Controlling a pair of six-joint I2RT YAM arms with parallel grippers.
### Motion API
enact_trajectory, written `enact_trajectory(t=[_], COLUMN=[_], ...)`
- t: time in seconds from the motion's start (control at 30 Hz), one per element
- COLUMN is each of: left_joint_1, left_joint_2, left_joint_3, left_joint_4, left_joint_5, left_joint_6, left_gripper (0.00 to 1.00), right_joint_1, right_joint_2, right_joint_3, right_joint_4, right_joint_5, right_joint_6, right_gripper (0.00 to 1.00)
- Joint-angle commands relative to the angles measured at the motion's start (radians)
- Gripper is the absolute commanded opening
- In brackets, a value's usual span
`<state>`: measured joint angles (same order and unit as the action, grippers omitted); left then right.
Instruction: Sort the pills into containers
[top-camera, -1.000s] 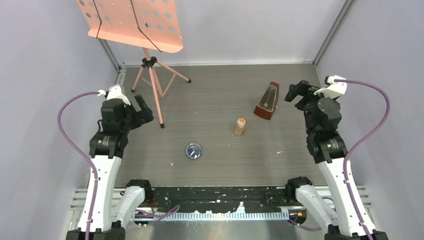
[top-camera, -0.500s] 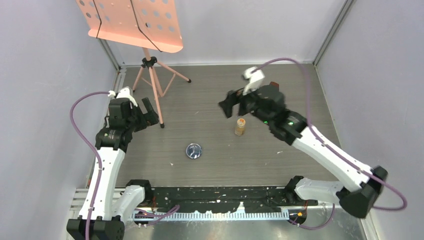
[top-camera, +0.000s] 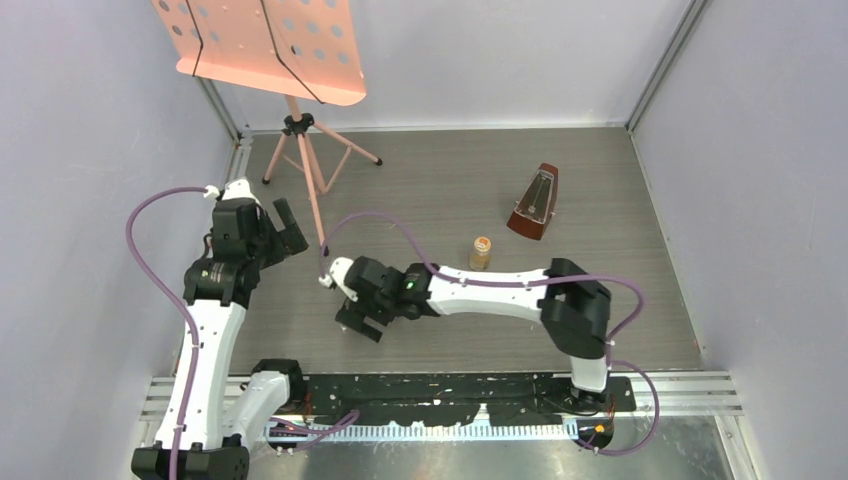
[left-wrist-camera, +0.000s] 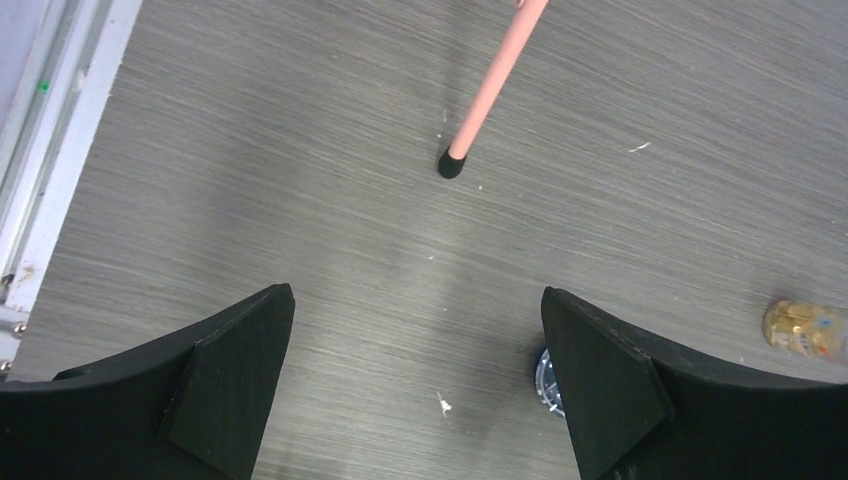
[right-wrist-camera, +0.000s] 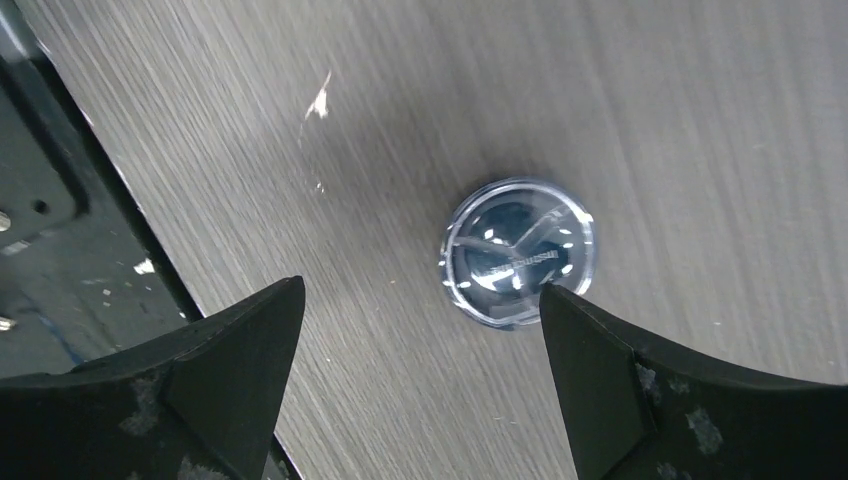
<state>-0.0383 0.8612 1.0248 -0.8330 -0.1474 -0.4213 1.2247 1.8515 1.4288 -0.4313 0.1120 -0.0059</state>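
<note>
Surface: grey wood-grain table (top-camera: 450, 180), pale lilac walls on three sides.
Music stand: salmon-pink perforated stand (top-camera: 265, 45), upper left of the overhead frame; its tripod feet rest on the table's far left part.
Right arm: lies low across the lower middle of the overhead frame, wrist pointing left.
Left arm: upright at the left edge, wrist aimed toward the stand's near leg.
Right gripper (right-wrist-camera: 418, 300): jaws spread wide, holding nothing, the dish just ahead of their tips.
Left gripper (left-wrist-camera: 416, 295): jaws spread wide, grasping nothing, above bare table near the stand's black foot cap.
Metronome (top-camera: 534, 203): brown pyramid, upper right of centre.
Bottle (top-camera: 481, 253): amber, orange-and-white top, upright, just below-left of the metronome and apart from it.
Dish (right-wrist-camera: 518, 250): dark-blue, shiny, flat on the table; right of centre in the right wrist view, rim at the right-hand fingertip; contact cannot be told. Overhead, the right wrist hides it.
White fleck (right-wrist-camera: 320, 100): upper left of the dish.
Pills: too small to make out.
</note>
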Motion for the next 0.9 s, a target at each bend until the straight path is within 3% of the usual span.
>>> enact_trajectory(t=[0.0, 0.13, 0.87], left_joint_1=[-0.002, 0.016, 0.026], left_joint_2=[-0.028, -0.032, -0.035], left_joint_3=[0.038, 0.053, 0.034], left_joint_4=[-0.043, -0.085, -0.08], left_joint_5=[-0.076, -0.15, -0.096], left_joint_6=[-0.017, -0.032, -0.026], left_gripper=[0.98, 0.99, 0.99], right_joint_1=[0.025, 0.025, -0.069], right_joint_2=[0.053, 0.098, 0.207], right_joint_3=[0.078, 0.072, 0.119], right_joint_4=[-0.059, -0.06, -0.13], right_joint_5=[0.038, 0.076, 0.158], right_joint_6=[-0.059, -0.057, -0.049], right_gripper=[0.95, 0.95, 0.95])
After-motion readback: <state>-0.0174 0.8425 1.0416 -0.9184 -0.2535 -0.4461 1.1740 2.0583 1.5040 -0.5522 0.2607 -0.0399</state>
